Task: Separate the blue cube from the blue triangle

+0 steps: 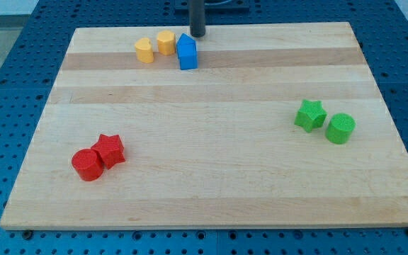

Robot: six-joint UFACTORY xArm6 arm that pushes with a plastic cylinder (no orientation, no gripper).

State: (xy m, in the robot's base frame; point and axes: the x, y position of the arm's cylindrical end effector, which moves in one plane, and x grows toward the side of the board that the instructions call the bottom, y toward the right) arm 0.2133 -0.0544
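Note:
The blue cube and the blue triangle sit touching each other near the view's top, left of centre, the triangle just above the cube. My tip is at the board's top edge, just to the right of the blue triangle, very close to it or touching it; I cannot tell which.
Two yellow blocks lie just left of the blue pair, the nearer one against the triangle. A red cylinder and red star sit at lower left. A green star and green cylinder sit at right.

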